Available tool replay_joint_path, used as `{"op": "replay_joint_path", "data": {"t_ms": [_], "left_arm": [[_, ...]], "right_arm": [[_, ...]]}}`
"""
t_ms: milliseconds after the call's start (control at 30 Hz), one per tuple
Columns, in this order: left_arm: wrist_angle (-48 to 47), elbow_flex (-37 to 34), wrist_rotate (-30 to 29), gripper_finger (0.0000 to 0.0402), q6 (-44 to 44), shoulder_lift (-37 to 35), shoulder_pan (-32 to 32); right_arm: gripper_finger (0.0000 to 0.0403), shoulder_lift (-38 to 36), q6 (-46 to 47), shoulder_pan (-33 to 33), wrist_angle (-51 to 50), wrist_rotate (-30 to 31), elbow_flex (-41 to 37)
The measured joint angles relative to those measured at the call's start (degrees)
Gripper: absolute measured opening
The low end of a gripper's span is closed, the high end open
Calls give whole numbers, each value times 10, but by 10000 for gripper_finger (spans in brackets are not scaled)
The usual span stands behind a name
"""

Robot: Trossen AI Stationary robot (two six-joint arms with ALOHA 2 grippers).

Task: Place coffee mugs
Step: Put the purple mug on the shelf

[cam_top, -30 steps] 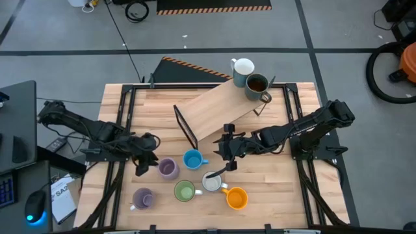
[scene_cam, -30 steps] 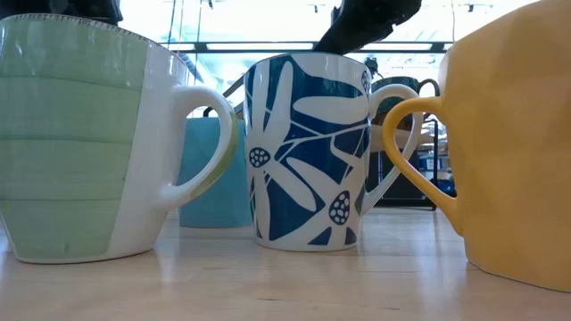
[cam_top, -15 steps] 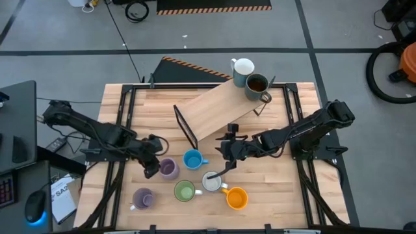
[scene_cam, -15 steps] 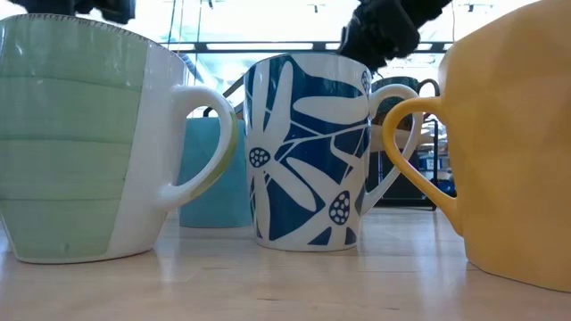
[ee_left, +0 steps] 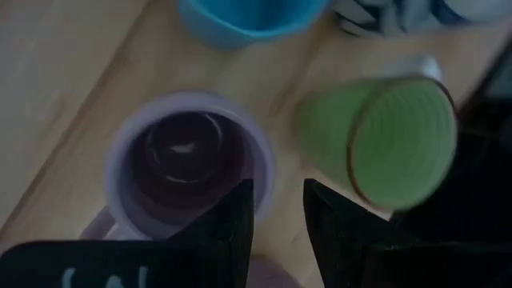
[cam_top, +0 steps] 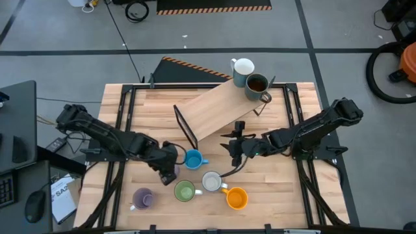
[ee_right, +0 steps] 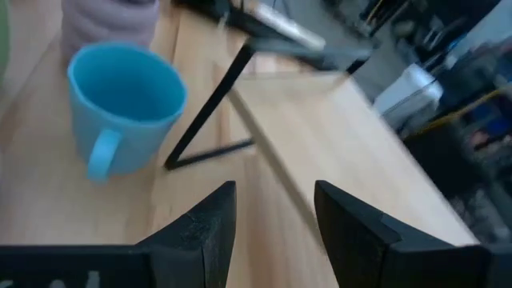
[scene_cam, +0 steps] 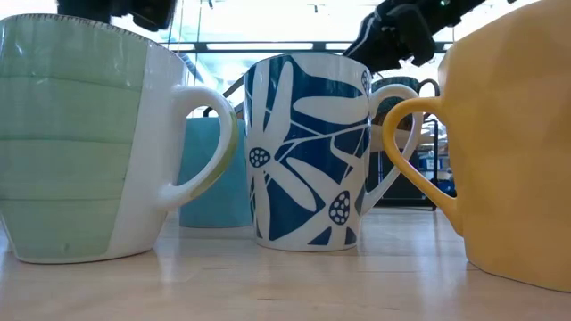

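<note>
Several coffee mugs stand on their bases near the table's front: blue (cam_top: 192,158), white with blue flowers (cam_top: 211,181), green (cam_top: 184,191), orange (cam_top: 236,197), lilac (cam_top: 142,198). A second lilac mug (ee_left: 188,156) stands under my left gripper (ee_left: 278,216), which is open and points down. One of its fingers is over the mug's mouth and the other outside the rim. I cannot tell whether they touch it. My right gripper (cam_top: 238,147) hangs open and empty to the right of the blue mug (ee_right: 120,104). A white mug (cam_top: 242,67) and a dark grey-green one (cam_top: 257,84) stand on the raised board.
A slanted wooden board (cam_top: 221,107) on a black wire stand (cam_top: 185,127) fills the table's far middle. The front mugs stand close together. Bare tabletop (cam_top: 279,188) lies to the right of the orange mug. A dark cord (cam_top: 233,170) trails from my right gripper toward the white flowered mug.
My left gripper has travelled toward the table's right, rolling as it went, and now stands over the lilac mug beside the blue one. My right gripper has drawn back a little toward the table's right, away from the white flowered mug. No mug has moved.
</note>
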Motion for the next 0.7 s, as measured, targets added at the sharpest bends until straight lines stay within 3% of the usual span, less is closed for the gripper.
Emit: {"op": "replay_joint_path", "data": {"t_ms": [267,700], "left_arm": [[-48,65,-14,116,-104,67,4],[-57,78,-18,116,-178,125,-2]], "right_arm": [[175,-42,-81,0,174,0,-107],[175,-66,-123,-2,185,-45,-130]]}}
